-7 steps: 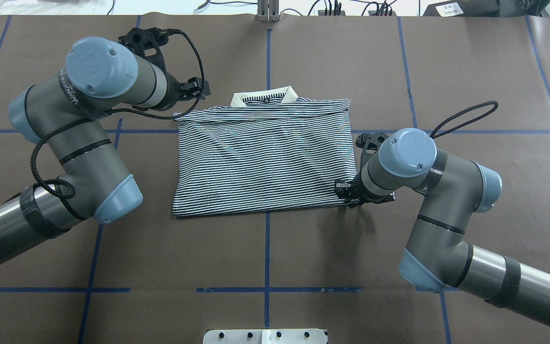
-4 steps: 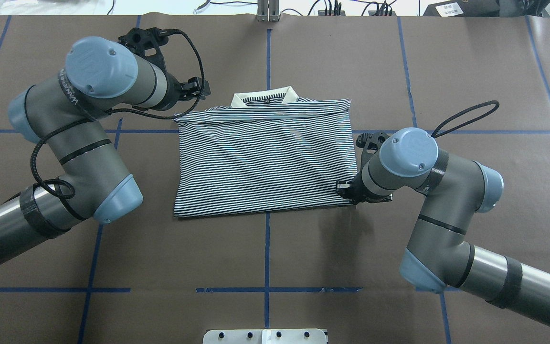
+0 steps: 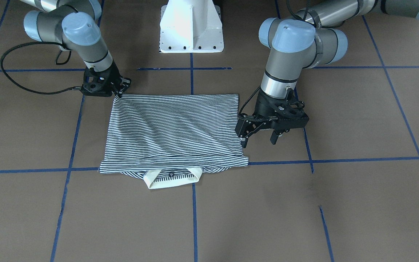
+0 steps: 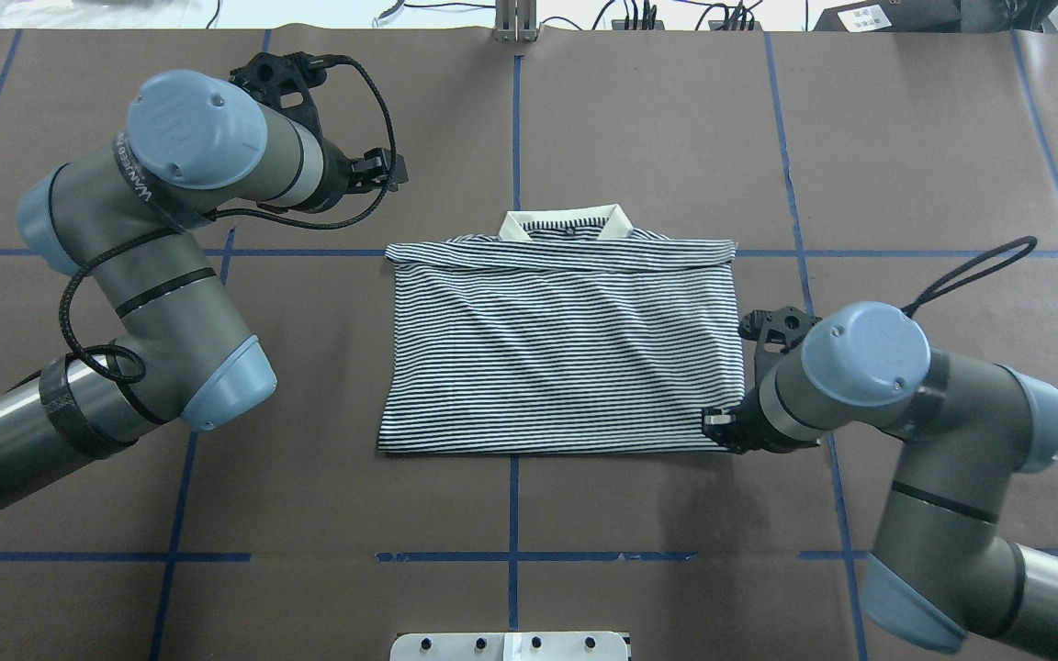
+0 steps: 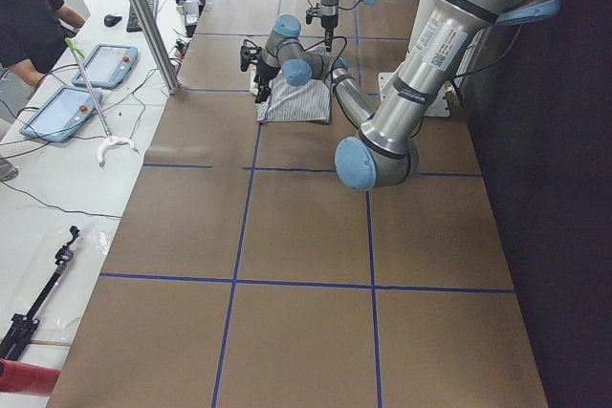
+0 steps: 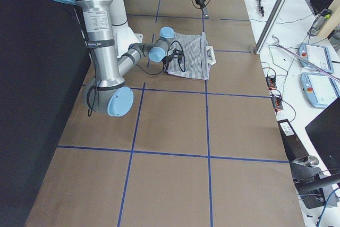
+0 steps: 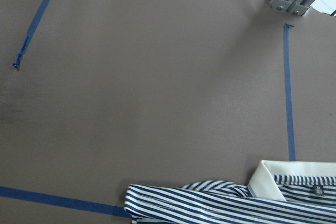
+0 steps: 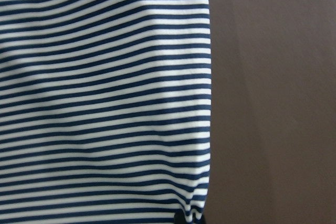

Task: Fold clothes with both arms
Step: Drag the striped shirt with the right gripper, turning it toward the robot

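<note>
While the shirt (image 4: pixel 557 349) lies flat near the table's (image 4: pixel 639 110) middle, it is seen folded into a neat rectangle, set a little right of the centre tape (image 4: pixel 515 119) line in the overhead view. Thin navy-and-white stripes are carried across it from side to side, and a few soft creases are picked out over the middle. Along the far edge a narrow band is turned over. From under that band the cream collar (image 4: pixel 520 223) is pushed out, with one small dark button (image 3: pixel 171 175) caught at the placket.

Now to the right gripper (image 4: pixel 720 429): it is planted on the near right corner of the hem, jaws pinched down on the cloth. The right wrist view is filled by the striped edge, with brown table beside it.

Over to the left gripper (image 3: pixel 259 141): it is held off the cloth by the shirt's left side, fingers spread wide. Only the far left corner of the shirt and a slice of collar are caught at the bottom of the left wrist view.

Lettering is printed round a joint of the left arm (image 4: pixel 189 138), but it is too warped to be read.
</note>
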`<state>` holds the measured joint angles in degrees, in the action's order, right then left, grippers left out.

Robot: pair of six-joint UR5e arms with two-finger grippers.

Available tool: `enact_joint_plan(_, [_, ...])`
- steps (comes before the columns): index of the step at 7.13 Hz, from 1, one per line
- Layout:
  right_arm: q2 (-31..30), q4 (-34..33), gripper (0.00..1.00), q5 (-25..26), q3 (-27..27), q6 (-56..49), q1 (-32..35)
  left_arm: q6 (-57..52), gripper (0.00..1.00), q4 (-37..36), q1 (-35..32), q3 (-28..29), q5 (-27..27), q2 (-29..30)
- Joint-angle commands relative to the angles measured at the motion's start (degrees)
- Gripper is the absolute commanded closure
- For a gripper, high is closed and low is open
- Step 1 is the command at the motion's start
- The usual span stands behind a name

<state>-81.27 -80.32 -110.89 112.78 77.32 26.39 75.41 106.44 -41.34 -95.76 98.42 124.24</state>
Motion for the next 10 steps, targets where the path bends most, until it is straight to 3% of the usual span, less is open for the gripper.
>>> enact_joint_plan(1, [-9.2,-0.3,1.0,-3.6,6.8,3.2,-5.3,0.1,0.01,0.0,0.8,-0.1,-0.1,0.0])
enact_joint_plan(4, [-11.4,-0.1,1.0,-6.9,9.1,13.5,-15.5,0.1,0.01,0.1,1.9,-0.4,-0.5,-0.1])
enact_joint_plan(5, [-11.5,0.1,0.01,-6.8,10.4,15.7,-17.1,0.1,0.0,0.0,2.4,-0.4,-0.4,-0.1])
enact_joint_plan(7, [-11.5,0.3,0.0,-6.6,12.5,15.9,-15.7,0.3,0.0,-0.1,4.1,-0.5,0.3,-0.1])
enact_joint_plan(8, [-10.8,0.8,0.0,-6.7,13.5,15.8,-11.2,3.4,0.0,-0.2,6.2,-0.4,3.7,-0.2])
enact_joint_plan(10, [-7.3,4.8,0.0,-7.1,14.4,15.0,-0.9,15.8,0.0,-3.3,13.7,-2.0,5.1,-0.8])
